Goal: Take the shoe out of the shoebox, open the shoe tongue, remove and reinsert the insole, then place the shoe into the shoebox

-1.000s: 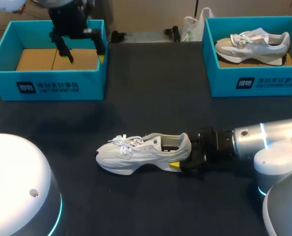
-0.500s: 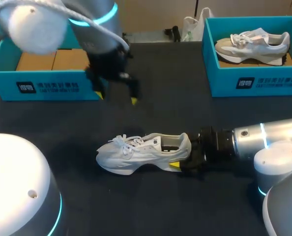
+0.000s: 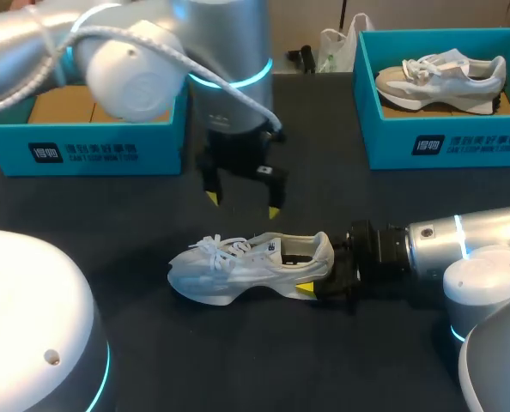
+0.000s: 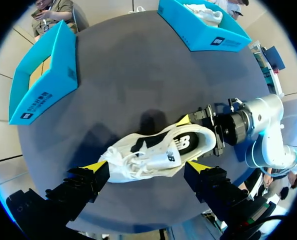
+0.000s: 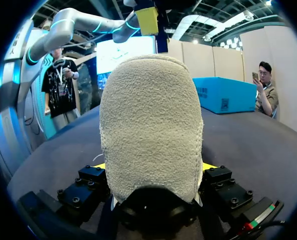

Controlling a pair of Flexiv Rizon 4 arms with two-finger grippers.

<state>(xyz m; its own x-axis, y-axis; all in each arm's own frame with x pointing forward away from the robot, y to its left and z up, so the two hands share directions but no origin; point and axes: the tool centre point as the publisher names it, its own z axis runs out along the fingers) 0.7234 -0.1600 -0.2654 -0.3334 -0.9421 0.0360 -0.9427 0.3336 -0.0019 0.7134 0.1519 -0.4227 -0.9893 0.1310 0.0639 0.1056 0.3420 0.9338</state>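
Two grippers attend one white shoe (image 3: 251, 264), upright on the table (image 3: 324, 172). The right gripper (image 3: 319, 276) is clamped on its heel (image 3: 324, 249). The left gripper (image 3: 242, 204) hangs above it, fingers spread. Best descend just behind the laces (image 3: 216, 251), pinching only the tongue (image 3: 257, 249).

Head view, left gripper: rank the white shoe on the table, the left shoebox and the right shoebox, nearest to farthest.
From the left gripper:
1. white shoe, on the table close by, on the robot's side of the gripper.
2. left shoebox, at the table's far left.
3. right shoebox, at the far right, holding another shoe.
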